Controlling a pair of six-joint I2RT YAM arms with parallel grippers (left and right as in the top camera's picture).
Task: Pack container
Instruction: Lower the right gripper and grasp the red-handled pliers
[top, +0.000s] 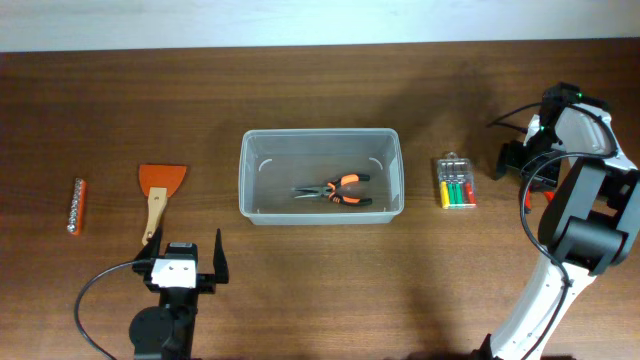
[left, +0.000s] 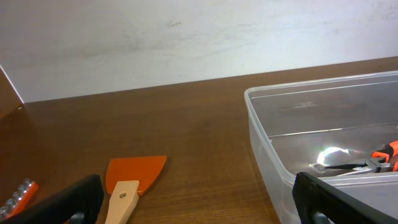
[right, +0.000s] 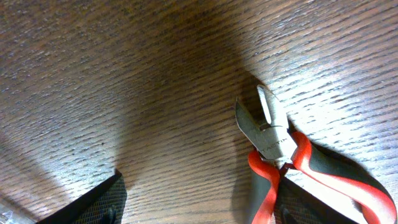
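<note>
Container (top: 243, 176) upright, long axis left-right

Orange-handled pliers (top: 335, 190) lie inside the clear container (top: 243, 180).

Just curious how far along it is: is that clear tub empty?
Not empty: one pair of orange-handled pliers lies inside the container.

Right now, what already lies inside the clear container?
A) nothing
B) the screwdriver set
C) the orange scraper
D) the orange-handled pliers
D: the overhead view shows the orange-handled pliers lying on the floor of the container, while the scraper and the screwdriver set lie outside it, one on either side.
</note>
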